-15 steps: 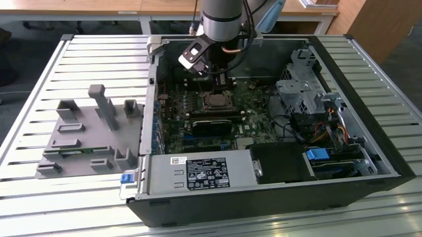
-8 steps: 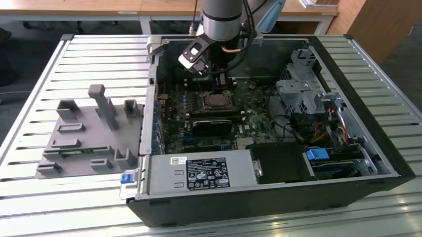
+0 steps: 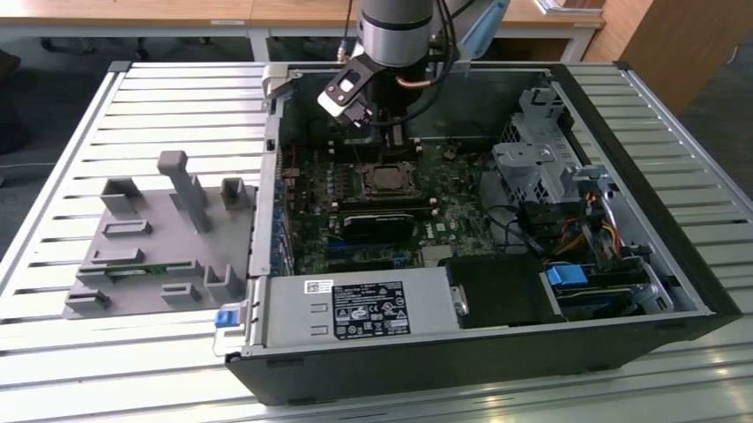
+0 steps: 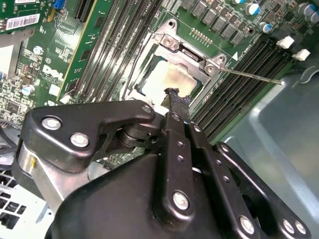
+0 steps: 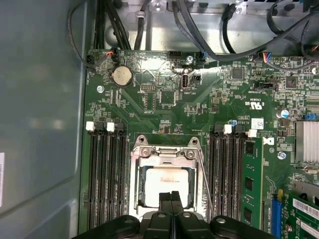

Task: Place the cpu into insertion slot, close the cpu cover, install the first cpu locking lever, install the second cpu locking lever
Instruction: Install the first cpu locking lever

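As the closed pincer hangs above, the cpu cover frames the cpu.

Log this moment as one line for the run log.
cpu: seated | cpu cover: down over it | gripper: shut, above cpu's edge | lever: sticking out

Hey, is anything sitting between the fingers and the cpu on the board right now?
Nothing visible is. In the first wrist view the gripper hangs with shut fingers just over the cpu, which lies seated and framed by the cpu cover. A thin lever rod runs alongside, clear of the fingers.
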You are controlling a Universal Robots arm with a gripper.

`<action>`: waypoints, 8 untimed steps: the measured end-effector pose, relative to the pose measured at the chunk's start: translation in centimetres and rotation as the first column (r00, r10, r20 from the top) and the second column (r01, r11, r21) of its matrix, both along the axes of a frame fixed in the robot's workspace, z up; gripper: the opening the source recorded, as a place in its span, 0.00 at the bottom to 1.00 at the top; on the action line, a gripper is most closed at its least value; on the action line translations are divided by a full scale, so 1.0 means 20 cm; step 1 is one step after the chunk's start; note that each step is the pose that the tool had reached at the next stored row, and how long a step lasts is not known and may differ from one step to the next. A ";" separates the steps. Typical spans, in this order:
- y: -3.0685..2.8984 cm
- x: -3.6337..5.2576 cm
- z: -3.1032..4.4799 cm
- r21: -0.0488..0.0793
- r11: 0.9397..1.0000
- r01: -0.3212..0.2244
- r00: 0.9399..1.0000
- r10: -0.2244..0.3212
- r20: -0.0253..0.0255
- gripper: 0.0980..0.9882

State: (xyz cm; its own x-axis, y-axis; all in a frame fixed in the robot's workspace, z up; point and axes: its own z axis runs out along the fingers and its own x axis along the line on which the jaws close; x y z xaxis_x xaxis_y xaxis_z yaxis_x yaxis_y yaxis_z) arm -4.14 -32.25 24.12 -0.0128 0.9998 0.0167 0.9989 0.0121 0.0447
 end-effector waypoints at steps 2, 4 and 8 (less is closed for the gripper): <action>0.000 0.000 0.011 0.000 1.000 0.000 1.000 0.000 0.000 0.01; 0.000 0.000 0.014 0.000 1.000 0.000 1.000 0.000 0.000 0.01; 0.000 0.000 0.018 0.000 1.000 0.000 1.000 0.000 0.000 0.01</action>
State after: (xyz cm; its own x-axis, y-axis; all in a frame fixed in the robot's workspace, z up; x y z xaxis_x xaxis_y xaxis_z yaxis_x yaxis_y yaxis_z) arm -4.13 -32.25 24.47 -0.0131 0.9998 0.0167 0.9989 0.0123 0.0447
